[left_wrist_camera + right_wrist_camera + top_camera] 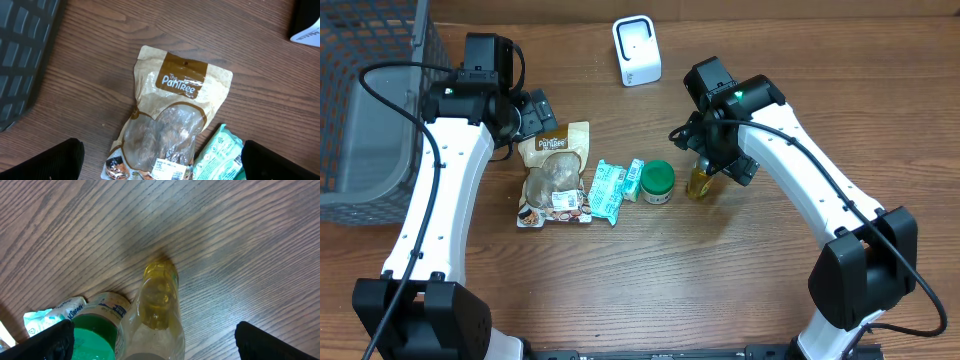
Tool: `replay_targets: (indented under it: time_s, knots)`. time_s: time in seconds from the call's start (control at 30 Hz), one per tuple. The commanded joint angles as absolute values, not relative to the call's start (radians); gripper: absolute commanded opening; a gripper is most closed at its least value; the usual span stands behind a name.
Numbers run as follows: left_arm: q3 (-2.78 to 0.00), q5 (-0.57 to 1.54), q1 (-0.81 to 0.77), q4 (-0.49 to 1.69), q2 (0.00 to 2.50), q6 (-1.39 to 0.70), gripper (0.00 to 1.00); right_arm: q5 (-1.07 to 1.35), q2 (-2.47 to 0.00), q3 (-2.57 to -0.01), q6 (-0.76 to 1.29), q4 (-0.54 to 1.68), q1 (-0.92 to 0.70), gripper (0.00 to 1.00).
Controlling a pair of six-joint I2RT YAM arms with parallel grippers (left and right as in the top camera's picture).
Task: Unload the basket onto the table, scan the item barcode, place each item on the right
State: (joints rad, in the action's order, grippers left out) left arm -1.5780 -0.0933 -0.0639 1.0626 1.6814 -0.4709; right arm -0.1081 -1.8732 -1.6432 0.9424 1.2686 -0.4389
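hovering with right gripper [160,347] jaws spread above yellow-liquid bottle [699,183], just at 3 o'clock of green-lidded jar [658,182]; left gripper [165,162] jaws likewise spread over pantree pouch [172,125].

The left gripper [538,118] hangs at the top edge of a tan snack pouch [556,176], which stretches away from it toward the robot's base. The right gripper [718,163] hangs over a small yellow bottle [699,184], and part of the bottle shows from under it. Just beside that gripper, toward the left one, stands a green-lidded jar [657,182]. A teal packet [608,190] lies between the jar and the pouch. A white scanner [637,50] stands well beyond the right gripper, at the far side of the wooden table [720,280]. A grey basket [370,110] sits on the outer side of the left gripper.
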Motion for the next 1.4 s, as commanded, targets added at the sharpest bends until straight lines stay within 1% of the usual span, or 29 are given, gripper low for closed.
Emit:
replay_targets:
  time_s: [0.0,0.33,0.37,0.4,0.5,1.23,1.3,1.37]
  knots:
    - [-1.590,-0.100,-0.066,1.063,1.676,-0.467,1.00,-0.112,-1.870,-1.639,0.946,1.265,-0.436,1.00]
    - [-1.590,-0.100,-0.066,1.063,1.676,-0.467,0.99,-0.112,-1.870,-1.639,0.946,1.266,-0.437,1.00]
    - [-1.590,-0.100,-0.066,1.063,1.676,-0.467,1.00,-0.112,-1.870,-1.639,0.946,1.267,-0.436,0.99]
    - [-1.590,-0.100,-0.066,1.063,1.676,-0.468,1.00,-0.111,-1.870,-1.639,0.946,1.267,-0.437,0.94]
    - [-1.590,-0.100,-0.066,1.063,1.676,-0.467,1.00,-0.110,-1.870,-1.639,0.947,1.269,-0.440,0.88]
    - [-1.590,-0.100,-0.066,1.063,1.676,-0.468,1.00,-0.083,-1.871,-1.573,0.947,1.224,-0.444,0.88]
    - [-1.590,-0.100,-0.066,1.063,1.676,-0.468,0.99,-0.073,-1.871,-1.573,0.946,1.224,-0.444,0.86]
    - [-1.590,-0.100,-0.066,1.063,1.676,-0.468,1.00,-0.073,-1.871,-1.573,0.946,1.226,-0.444,0.78]
